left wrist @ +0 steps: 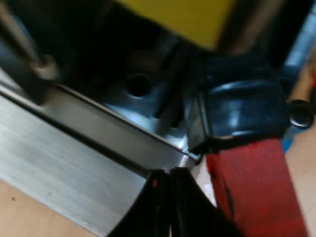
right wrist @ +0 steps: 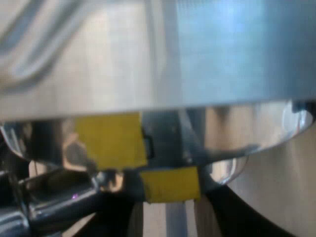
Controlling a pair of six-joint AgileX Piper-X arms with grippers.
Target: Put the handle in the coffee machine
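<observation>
tan table surface (left wrist: 19,217) ran under the brushed-metal ledge of the espresso machine (left wrist: 74,153). the handle (left wrist: 244,111), a dark grip ending in the red end (left wrist: 256,192), sat against the machine's metal edge. it ran up toward the dark underside near a yellow patch (left wrist: 182,15). we could not tell whether it was seated or locked.

the left gripper (left wrist: 168,197) lay just beside the red end, fingers pressed together with nothing between them. the right gripper (right wrist: 170,212) faced the machine's brushed front, fingers spread either side of a yellow tab (right wrist: 170,183) below the chrome rim (right wrist: 232,163).

our judgement: insertion step in hand, with the handle at the machine but not confirmed in. the next move calls for a firm hold on the handle and a turn to lock it.
</observation>
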